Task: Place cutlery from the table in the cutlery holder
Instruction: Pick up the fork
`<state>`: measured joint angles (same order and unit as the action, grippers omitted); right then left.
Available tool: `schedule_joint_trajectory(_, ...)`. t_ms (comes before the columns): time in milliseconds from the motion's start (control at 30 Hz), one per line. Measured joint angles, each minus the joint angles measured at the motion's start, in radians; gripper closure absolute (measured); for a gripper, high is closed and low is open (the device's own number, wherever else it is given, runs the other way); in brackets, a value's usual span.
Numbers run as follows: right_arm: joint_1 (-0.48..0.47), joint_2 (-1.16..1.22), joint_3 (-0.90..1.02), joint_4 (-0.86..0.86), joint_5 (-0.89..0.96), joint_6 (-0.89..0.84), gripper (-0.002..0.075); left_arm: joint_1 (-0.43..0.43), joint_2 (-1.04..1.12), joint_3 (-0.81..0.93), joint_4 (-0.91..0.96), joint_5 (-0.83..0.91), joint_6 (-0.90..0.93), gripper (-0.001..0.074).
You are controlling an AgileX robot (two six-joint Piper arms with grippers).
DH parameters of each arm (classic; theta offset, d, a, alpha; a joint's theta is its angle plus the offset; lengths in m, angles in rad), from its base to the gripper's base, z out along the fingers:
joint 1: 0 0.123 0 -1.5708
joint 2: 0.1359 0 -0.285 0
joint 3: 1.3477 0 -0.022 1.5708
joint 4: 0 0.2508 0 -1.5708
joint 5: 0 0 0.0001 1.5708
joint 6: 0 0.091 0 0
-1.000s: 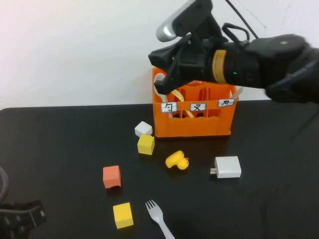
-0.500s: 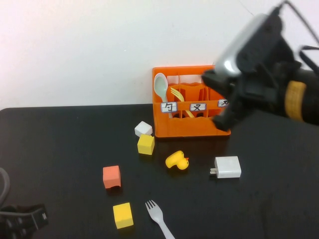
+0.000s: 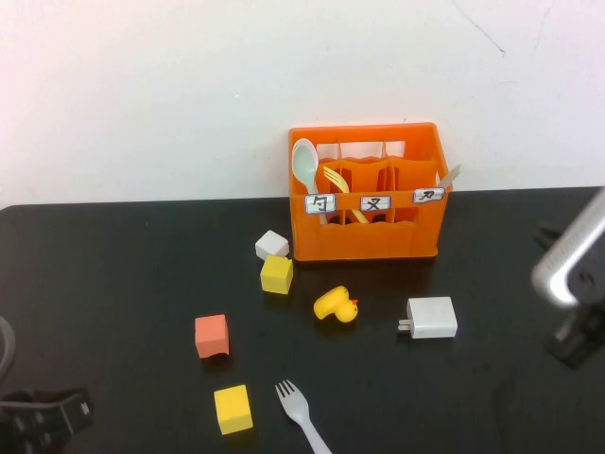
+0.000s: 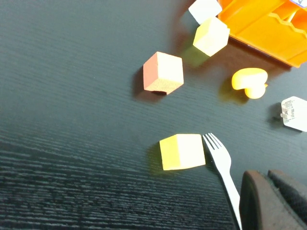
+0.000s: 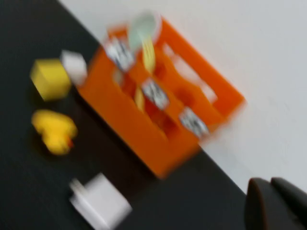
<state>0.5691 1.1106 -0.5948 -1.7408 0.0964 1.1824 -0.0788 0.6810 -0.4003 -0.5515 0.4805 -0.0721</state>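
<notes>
**Spoon in the crate, fork on the surface**

The mint-green spoon point(image 3: 304, 165) stands in the orange cutlery holder's point(image 3: 367, 242) left compartment — the grey fork point(image 3: 301, 413) lies on the black surface point(image 3: 113, 274). Left end effector point(image 4: 273, 201) at the lower left edge, right end effector point(image 5: 276, 203) at the right edge, both pressed together.

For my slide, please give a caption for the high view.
Mint-green plastic spoon stands in orange plastic crate; light grey plastic fork lies on black tabletop.

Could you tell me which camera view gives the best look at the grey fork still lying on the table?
The left wrist view: the fork lies close and sharp beside a yellow block, tines plain. The high view shows the fork small, near the bottom edge. The right wrist view misses it.
</notes>
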Motion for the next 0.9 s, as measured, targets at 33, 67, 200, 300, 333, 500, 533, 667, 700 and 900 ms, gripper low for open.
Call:
schedule_joint_trajectory(33, 0.000, -0.009, 0.019, 0.002, 0.026, -0.018, 0.0728, 0.000, 0.000, 0.000, 0.000, 0.004, 0.000, 0.0736)
schedule_joint_trajectory(67, 0.000, -0.017, 0.039, 0.003, 0.064, -0.044, 0.0728, 0.000, 0.000, 0.000, 0.000, 0.012, 0.002, 0.0736)
schedule_joint_trajectory(200, 0.000, -0.027, 0.081, 0.106, 0.245, -0.223, 0.0728, 0.000, 0.014, 0.000, -0.013, 0.098, 0.053, 0.0736)
schedule_joint_trajectory(300, 0.000, -0.027, 0.083, 0.294, 0.382, -0.444, 0.0728, 0.000, 0.055, 0.000, -0.027, 0.205, 0.082, 0.0736)
schedule_joint_trajectory(333, 0.000, -0.027, 0.083, 0.352, 0.414, -0.500, 0.0728, 0.000, 0.074, 0.000, -0.032, 0.244, 0.092, 0.0736)
schedule_joint_trajectory(500, 0.000, -0.033, 0.083, 0.676, 0.519, -0.733, 0.0728, 0.000, 0.156, 0.000, -0.087, 0.375, 0.117, 0.0736)
schedule_joint_trajectory(533, 0.000, -0.040, 0.081, 0.725, 0.524, -0.767, 0.0728, 0.000, 0.166, 0.000, -0.104, 0.388, 0.126, 0.0736)
schedule_joint_trajectory(667, 0.000, -0.058, 0.062, 0.963, 0.540, -0.903, 0.0728, -0.005, 0.180, 0.000, -0.159, 0.379, 0.142, 0.0736)
schedule_joint_trajectory(700, 0.000, -0.060, 0.060, 1.015, 0.540, -0.932, 0.0728, -0.006, 0.180, 0.000, -0.173, 0.360, 0.144, 0.0736)
schedule_joint_trajectory(900, 0.000, -0.065, 0.060, 1.256, 0.538, -1.075, 0.0728, -0.034, 0.181, -0.032, -0.226, 0.253, 0.158, 0.0736)
